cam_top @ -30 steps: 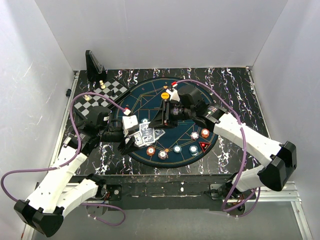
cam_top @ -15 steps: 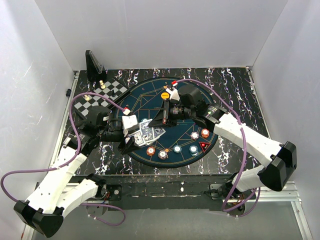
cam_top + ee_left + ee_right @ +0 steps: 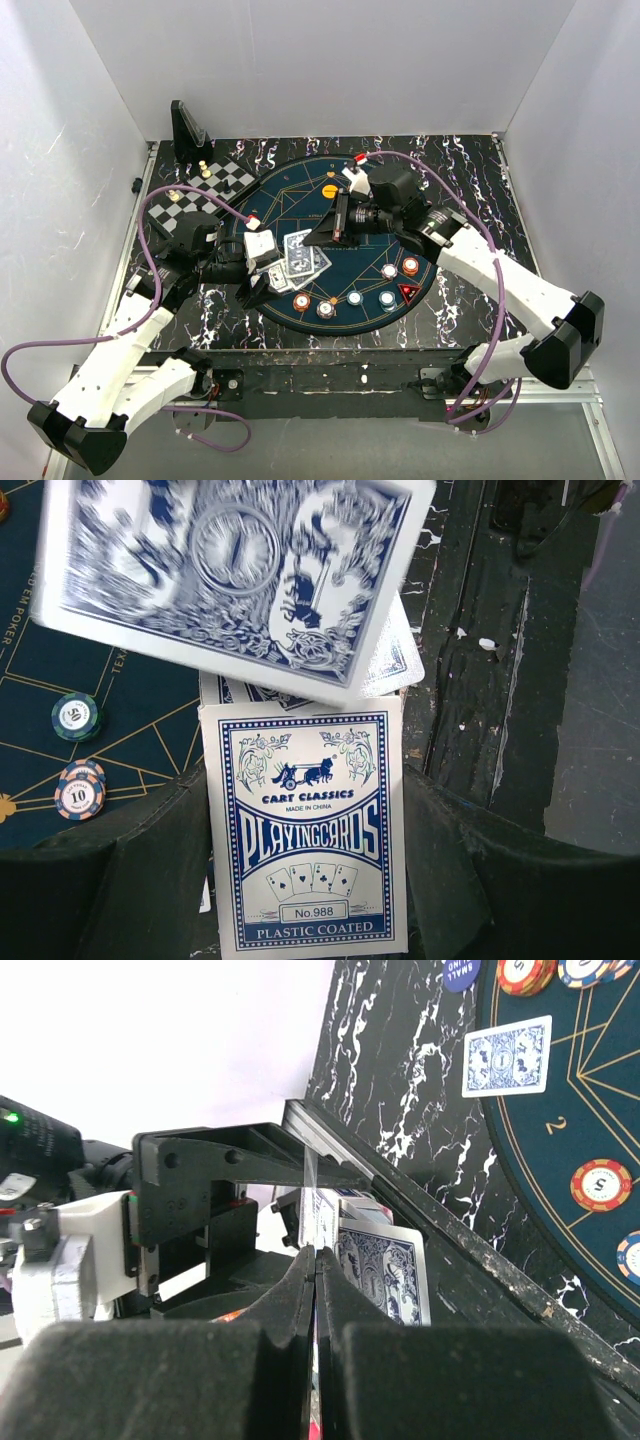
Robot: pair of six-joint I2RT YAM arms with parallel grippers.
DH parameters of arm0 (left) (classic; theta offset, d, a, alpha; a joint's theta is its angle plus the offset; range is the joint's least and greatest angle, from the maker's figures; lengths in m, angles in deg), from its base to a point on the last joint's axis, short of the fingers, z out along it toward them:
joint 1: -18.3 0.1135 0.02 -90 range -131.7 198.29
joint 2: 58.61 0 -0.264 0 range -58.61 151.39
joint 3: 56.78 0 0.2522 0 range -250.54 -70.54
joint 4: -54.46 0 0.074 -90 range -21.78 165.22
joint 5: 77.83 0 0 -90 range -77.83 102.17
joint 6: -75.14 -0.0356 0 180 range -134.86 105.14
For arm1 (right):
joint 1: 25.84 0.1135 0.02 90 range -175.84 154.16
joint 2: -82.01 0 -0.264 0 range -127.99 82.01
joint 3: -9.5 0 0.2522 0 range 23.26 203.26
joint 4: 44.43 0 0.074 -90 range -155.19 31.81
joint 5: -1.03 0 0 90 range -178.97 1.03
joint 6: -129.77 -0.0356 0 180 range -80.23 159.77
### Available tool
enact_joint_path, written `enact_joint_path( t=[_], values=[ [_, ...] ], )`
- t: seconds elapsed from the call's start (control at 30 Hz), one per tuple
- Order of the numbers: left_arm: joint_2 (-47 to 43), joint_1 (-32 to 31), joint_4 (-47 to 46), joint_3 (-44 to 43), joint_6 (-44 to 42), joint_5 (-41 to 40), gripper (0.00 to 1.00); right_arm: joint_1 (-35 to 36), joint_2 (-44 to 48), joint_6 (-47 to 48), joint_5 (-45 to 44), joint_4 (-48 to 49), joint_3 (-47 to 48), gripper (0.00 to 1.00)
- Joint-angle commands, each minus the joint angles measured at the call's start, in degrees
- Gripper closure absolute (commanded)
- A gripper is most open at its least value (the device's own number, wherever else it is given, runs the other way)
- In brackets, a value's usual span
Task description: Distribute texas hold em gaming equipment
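Note:
My left gripper [image 3: 262, 282] is shut on a blue-and-white playing card box [image 3: 305, 830], held upright between its fingers [image 3: 130, 880] over the near left edge of the mat. Blue-backed cards [image 3: 303, 262] fan out from the box. My right gripper [image 3: 324, 236] is shut on one blue-backed card [image 3: 230, 570], seen edge-on in the right wrist view [image 3: 312, 1195], just above the box. Another card [image 3: 507, 1055] lies flat on the mat. Orange chips [image 3: 301, 301], teal chips [image 3: 354, 298], a white chip [image 3: 389, 270] and a red marker [image 3: 408, 292] sit along the mat's near rim.
The round dark blue mat [image 3: 300, 195] fills the table's middle, with a yellow marker [image 3: 330, 190] on it. A checkered board [image 3: 215, 185] with small pieces lies at the back left, beside a black stand [image 3: 188, 125]. White walls enclose the table.
My right gripper has drawn back and up from the box, carrying a single card with it. My left gripper and the box have stayed almost still.

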Motion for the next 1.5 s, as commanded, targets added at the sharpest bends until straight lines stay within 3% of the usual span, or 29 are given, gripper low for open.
enact_joint_path(
  t=[0.0,0.3,0.53,0.7,1.03,1.13,1.47],
  values=[
    [-1.3,-0.2,-1.6,-0.4,-0.2,1.4,1.0,-1.2,2.8,-1.5,0.9,3.3,1.0,0.99],
    [-1.4,-0.2,-1.6,-0.3,-0.2,1.2,1.0,-6.9,3.3,-2.3,3.9,3.9,2.1,0.99],
    [-1.4,-0.2,-1.7,0.1,-0.1,1.3,1.0,-21.0,-0.8,-0.1,9.8,3.4,5.7,0.99],
    [-1.3,-0.2,-2.2,0.3,0.6,1.6,1.0,-28.8,-12.2,2.1,11.9,3.4,13.5,0.99],
    [-1.0,-0.2,-2.4,-2.0,2.7,2.1,1.0,-30.6,-47.7,4.4,9.5,4.0,38.2,0.99],
    [-0.8,-0.2,-2.5,-2.1,3.4,2.2,1.0,-30.4,-54.5,2.3,9.0,7.5,42.5,0.99],
    [-0.5,-0.2,-2.3,-2.1,3.4,2.1,1.0,-29.4,-67.5,2.0,5.2,3.0,56.5,0.99]
  ],
)
